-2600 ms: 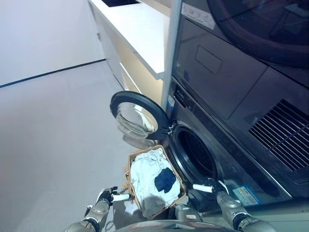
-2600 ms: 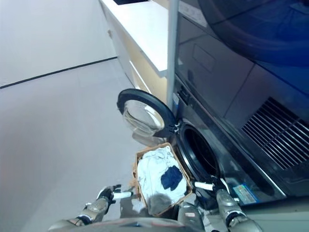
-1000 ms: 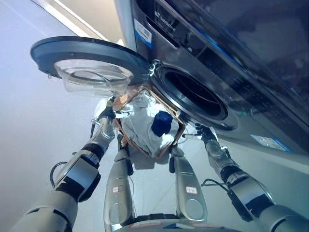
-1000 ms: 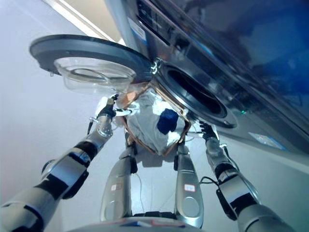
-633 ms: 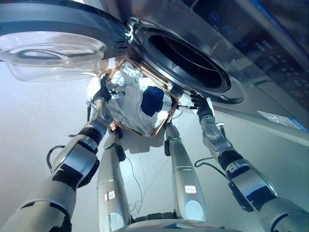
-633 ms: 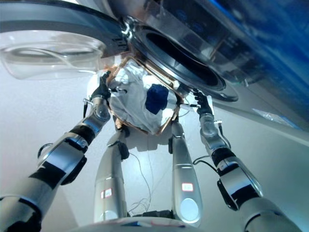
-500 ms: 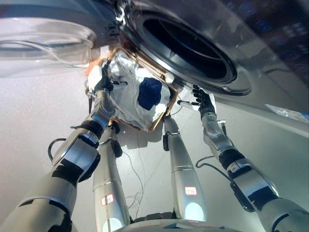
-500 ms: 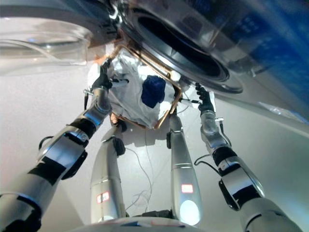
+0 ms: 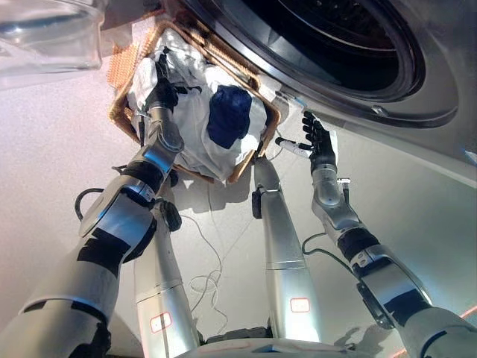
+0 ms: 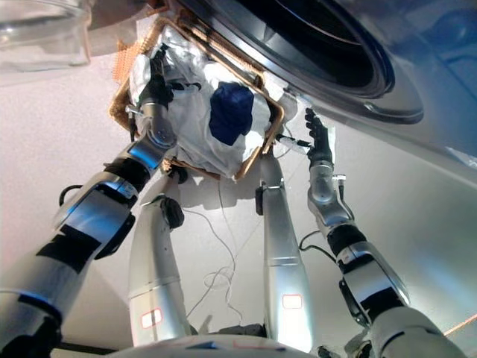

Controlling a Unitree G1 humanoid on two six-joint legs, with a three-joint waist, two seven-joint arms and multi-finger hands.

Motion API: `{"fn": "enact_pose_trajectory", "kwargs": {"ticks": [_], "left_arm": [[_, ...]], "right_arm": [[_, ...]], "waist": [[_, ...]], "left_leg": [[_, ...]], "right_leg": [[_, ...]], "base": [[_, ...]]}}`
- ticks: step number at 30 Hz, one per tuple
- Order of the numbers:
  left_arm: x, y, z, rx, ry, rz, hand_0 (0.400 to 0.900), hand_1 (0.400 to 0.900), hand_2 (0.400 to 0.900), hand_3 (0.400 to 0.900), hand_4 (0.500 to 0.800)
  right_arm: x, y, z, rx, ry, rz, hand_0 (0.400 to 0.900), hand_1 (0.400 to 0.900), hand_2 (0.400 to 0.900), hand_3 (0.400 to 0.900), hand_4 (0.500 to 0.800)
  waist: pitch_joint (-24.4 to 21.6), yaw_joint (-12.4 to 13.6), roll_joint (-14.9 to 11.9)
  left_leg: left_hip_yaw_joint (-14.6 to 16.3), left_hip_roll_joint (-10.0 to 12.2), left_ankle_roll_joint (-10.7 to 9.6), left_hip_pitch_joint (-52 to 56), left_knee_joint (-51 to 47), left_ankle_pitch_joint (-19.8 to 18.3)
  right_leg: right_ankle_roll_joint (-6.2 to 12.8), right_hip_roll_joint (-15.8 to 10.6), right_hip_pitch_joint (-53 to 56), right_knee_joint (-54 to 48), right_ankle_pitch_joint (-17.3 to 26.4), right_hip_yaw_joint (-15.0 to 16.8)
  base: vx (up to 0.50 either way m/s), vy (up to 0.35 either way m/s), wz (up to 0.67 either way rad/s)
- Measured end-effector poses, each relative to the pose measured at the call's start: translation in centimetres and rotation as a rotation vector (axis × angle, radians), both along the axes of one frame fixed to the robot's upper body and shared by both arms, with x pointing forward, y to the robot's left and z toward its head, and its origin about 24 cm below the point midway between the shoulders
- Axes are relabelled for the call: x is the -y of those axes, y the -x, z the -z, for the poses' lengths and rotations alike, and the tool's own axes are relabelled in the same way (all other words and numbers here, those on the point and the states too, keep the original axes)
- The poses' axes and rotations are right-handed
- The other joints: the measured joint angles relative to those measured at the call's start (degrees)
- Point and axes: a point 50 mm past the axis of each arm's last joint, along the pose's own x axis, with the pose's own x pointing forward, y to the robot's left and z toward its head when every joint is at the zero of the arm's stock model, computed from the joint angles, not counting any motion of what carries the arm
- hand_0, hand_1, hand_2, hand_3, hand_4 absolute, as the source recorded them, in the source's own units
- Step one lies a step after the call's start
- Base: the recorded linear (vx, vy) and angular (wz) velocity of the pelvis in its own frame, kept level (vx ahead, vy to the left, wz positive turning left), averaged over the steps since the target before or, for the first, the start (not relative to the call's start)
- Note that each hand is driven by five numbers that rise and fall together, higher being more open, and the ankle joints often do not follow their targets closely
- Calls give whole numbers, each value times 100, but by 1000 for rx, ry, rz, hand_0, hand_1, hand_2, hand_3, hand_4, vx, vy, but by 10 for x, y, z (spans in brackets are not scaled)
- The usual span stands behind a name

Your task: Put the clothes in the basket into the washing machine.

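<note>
A wicker basket (image 9: 118, 104) stands on the floor right below the washing machine's open round mouth (image 9: 328, 37). It holds crumpled white clothes (image 9: 195, 145) with a dark blue garment (image 9: 228, 115) on top. My left hand (image 9: 161, 93) is over the left part of the basket, resting on the white clothes with relaxed fingers and holding nothing. My right hand (image 9: 320, 142) is open with spread fingers, just off the basket's right corner and under the machine's door ring.
The machine's open door with its clear glass bowl (image 9: 45, 30) hangs at the upper left, above the basket's left side. The dark grey machine front (image 9: 432, 112) fills the upper right. Light floor (image 9: 45, 171) lies to the left.
The camera has tipped down and closer to the basket. My left hand has moved from the basket's left rim onto the white clothes. My right hand stays by the right corner.
</note>
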Motion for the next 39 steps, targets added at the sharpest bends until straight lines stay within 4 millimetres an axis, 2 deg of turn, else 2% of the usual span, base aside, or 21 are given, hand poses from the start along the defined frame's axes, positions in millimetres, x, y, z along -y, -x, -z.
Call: {"fn": "enact_pose_trajectory", "kwargs": {"ticks": [4,8,15,19,23,29,39], "left_arm": [[-9,-1,-20,42,-4,-33,900,900,900,900,800],[-12,-1,-33,87,15,-50,900,900,900,900,800],[8,-2,-25,88,41,-23,900,900,900,900,800],[11,-1,-20,77,41,-25,900,900,900,900,800],[15,0,4,11,31,-22,900,900,900,900,800],[29,6,39,-75,44,9,900,900,900,900,800],[44,15,73,-165,62,45,900,900,900,900,800]], "right_arm": [[-7,1,-11,62,-20,-24,900,900,900,900,800],[-5,3,-11,80,-37,-17,900,900,900,900,800],[2,5,6,13,-32,29,900,900,900,900,800],[-2,7,18,-35,-45,39,900,900,900,900,800],[-4,9,31,-86,-42,40,900,900,900,900,800],[-4,9,34,-99,-27,41,900,900,900,900,800],[6,11,47,-168,9,79,900,900,900,900,800]], "waist": [[0,-76,0],[0,-103,0],[0,-87,0],[0,-85,0],[0,-97,0],[-3,-11,3],[-3,127,4]], "left_leg": [[-97,77,-5,-467,345,-139],[-148,105,16,-772,584,-219],[-126,87,21,-867,661,-280],[-100,52,52,-732,542,-231],[-56,-17,7,-205,212,-149],[-56,-109,-81,530,-323,64],[-60,-100,-193,1273,-964,371]], "right_leg": [[18,82,-372,131,10,21],[59,104,-651,335,-34,23],[86,73,-731,375,-77,59],[75,56,-644,327,-66,65],[89,-14,-223,219,-46,45],[53,-70,355,66,-62,4],[-67,-44,934,-202,-17,-109]], "base": [[-24,-78,-4],[5,-62,1],[14,-19,0],[45,-25,8],[34,-34,15],[-23,-35,10],[12,-41,0]]}}
